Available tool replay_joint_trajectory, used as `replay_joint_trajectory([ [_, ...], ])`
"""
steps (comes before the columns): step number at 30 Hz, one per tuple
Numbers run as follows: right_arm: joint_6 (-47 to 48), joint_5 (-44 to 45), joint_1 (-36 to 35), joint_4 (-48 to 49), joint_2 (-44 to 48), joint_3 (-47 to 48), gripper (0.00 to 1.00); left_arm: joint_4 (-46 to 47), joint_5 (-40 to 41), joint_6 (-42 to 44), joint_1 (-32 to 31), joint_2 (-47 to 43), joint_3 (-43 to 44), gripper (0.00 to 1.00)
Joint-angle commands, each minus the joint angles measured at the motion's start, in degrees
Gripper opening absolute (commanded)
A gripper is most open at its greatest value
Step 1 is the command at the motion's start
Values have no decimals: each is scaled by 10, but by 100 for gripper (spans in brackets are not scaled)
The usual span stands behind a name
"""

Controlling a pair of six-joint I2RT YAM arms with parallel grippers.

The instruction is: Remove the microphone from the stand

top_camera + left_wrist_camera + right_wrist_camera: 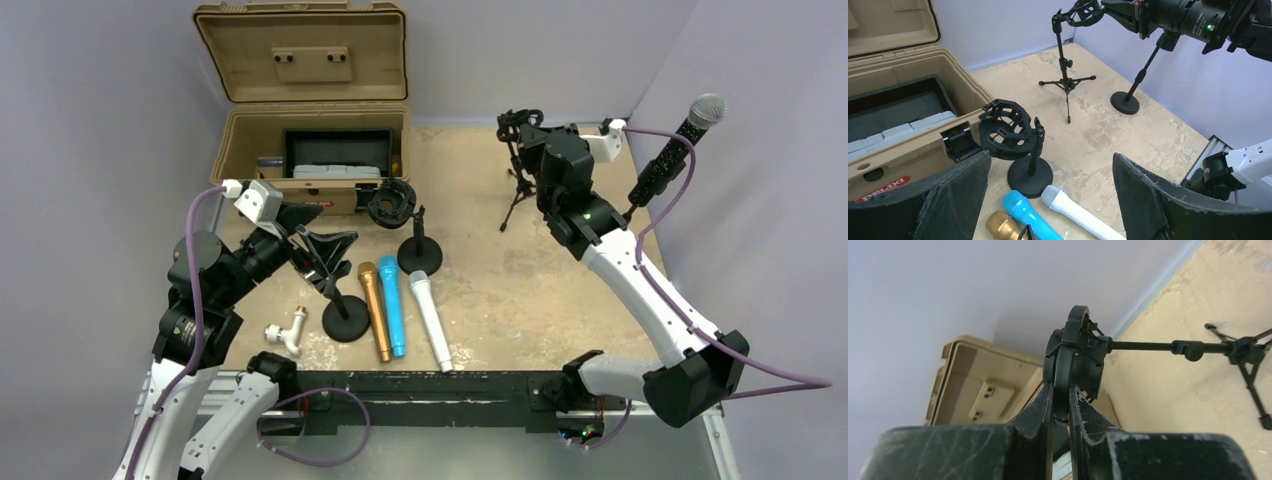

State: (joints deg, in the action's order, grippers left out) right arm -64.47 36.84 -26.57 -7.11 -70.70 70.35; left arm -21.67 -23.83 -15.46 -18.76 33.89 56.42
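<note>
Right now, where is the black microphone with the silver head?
In the top view the black microphone sits tilted at the far right edge of the table, just right of the right gripper and the tripod stand.

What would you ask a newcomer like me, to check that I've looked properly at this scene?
1. True or false: the right hand is shut on the shock mount of the tripod stand.
2. How many microphones lie flat on the table? A) two B) three C) five
3. Fill in: the only microphone mounted on a stand, at the far right, is ____ with a silver grille.

Key
1. True.
2. B: gold microphone, blue microphone, white microphone.
3. Black: the black microphone.
</note>
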Motion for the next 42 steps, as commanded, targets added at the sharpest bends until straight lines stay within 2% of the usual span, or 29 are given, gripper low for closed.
replay_joint_trajectory([
  [1, 17, -103, 0, 68, 22, -6, 0, 26, -4, -2, 3, 1, 5, 89],
  [9, -22, -238, 1, 183, -2, -35, 0, 25, -4, -2, 4, 2, 6, 89],
  [20, -77, -313, 1, 351, -48, -44, 0, 24, -3, -1, 4, 4, 6, 89],
  [27, -105, -329, -2, 418, -66, -60, 0, 24, -2, 0, 4, 5, 6, 89],
  [33, -112, -321, -5, 419, -42, -116, 0, 23, -2, 1, 4, 4, 6, 89],
  [38, -95, -287, -6, 357, 10, -167, 1, 24, -4, -1, 4, 5, 6, 89],
  [42, -82, -262, -7, 321, 47, -203, 16, 26, -7, -2, 4, 9, 6, 89],
])
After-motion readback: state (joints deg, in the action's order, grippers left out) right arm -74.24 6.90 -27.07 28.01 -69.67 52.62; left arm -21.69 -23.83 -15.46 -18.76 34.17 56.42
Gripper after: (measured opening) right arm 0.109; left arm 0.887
